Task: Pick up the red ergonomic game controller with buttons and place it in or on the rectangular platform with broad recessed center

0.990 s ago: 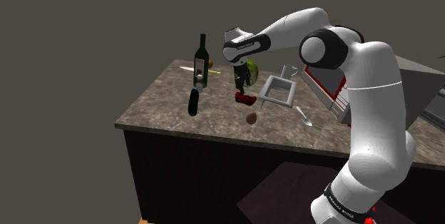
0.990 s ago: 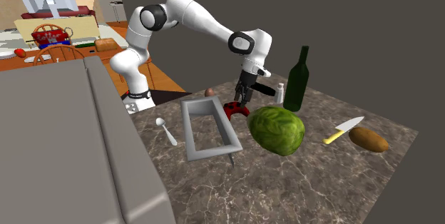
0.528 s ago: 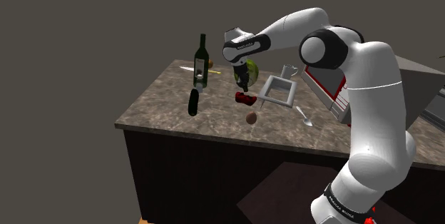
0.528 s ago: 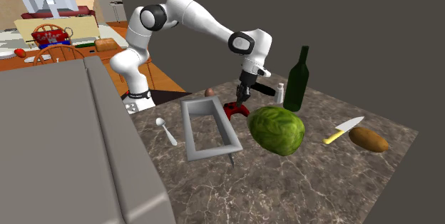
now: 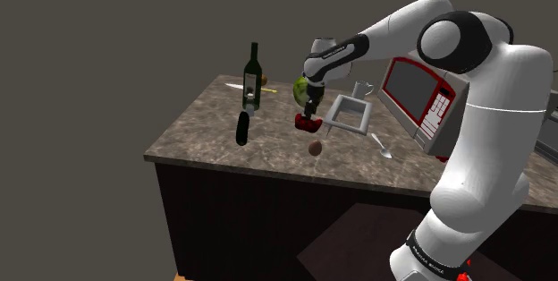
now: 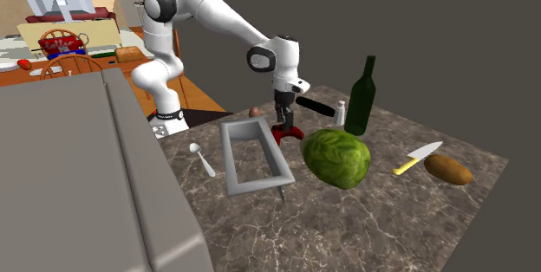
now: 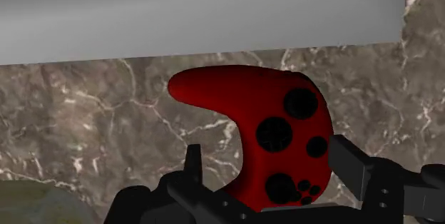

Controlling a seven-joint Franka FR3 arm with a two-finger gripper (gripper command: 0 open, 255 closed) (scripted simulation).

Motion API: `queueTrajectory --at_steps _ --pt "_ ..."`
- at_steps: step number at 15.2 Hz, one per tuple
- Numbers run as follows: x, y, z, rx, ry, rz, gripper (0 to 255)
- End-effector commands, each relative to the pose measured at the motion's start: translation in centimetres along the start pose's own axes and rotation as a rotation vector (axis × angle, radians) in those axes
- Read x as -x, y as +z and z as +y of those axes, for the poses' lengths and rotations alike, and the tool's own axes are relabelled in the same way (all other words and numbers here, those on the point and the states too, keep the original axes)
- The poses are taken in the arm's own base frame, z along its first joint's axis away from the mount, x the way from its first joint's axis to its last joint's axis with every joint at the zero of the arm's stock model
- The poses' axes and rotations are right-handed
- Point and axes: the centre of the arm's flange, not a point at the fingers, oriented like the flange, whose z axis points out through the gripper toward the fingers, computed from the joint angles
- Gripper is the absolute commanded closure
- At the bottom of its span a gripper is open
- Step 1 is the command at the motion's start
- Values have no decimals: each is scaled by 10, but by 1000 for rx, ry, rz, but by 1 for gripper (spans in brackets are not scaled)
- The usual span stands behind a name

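Jaws stand open astride one handle of the red controller (image 7: 278,144) in the wrist view. One black finger (image 7: 192,164) stands clear of the handle, with bare worktop (image 7: 85,123) showing in the gap. The other finger (image 7: 351,160) sits right at the handle's opposite edge, and whether it touches cannot be told. The controller lies flat on the brown veined stone with its black buttons facing up and its other handle outside the jaws. Just beyond it runs a long grey wall of the rectangular tray (image 7: 200,16), close to the controller but apart from it.

In the second exterior view the white arm (image 6: 221,15) bends down over the worktop (image 6: 364,218), its wrist upright and the jaws low at the controller (image 6: 287,132). The controller rests beside the tray's (image 6: 257,184) long side, between the tray and a green cabbage (image 6: 336,158). A spoon (image 6: 202,158) lies on the tray's other side. Farther along stands a dark green bottle (image 6: 361,97), and beyond the cabbage a yellow-handled knife (image 6: 418,158) lies near a brown potato (image 6: 448,170).

In the shoulder view the controller (image 5: 308,124) sits just at the shoulder view's left of the tray (image 5: 344,129). A small brown round thing (image 5: 316,148) lies nearer the worktop's front edge, and a red and white microwave (image 5: 417,91) stands past the tray.
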Motion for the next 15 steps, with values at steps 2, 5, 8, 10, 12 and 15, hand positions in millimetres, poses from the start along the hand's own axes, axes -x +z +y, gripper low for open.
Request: queueTrajectory --at_steps 2,5,8,10,12,15 --pt "58 13 -5 -53 -56 344 0" --pt "53 28 -6 -53 -56 344 0" --pt "48 43 -7 -53 -56 344 0" --pt "47 46 -7 -53 -56 344 0" --pt "47 46 -7 -53 -56 344 0" --pt "47 46 -7 -53 -56 344 0"
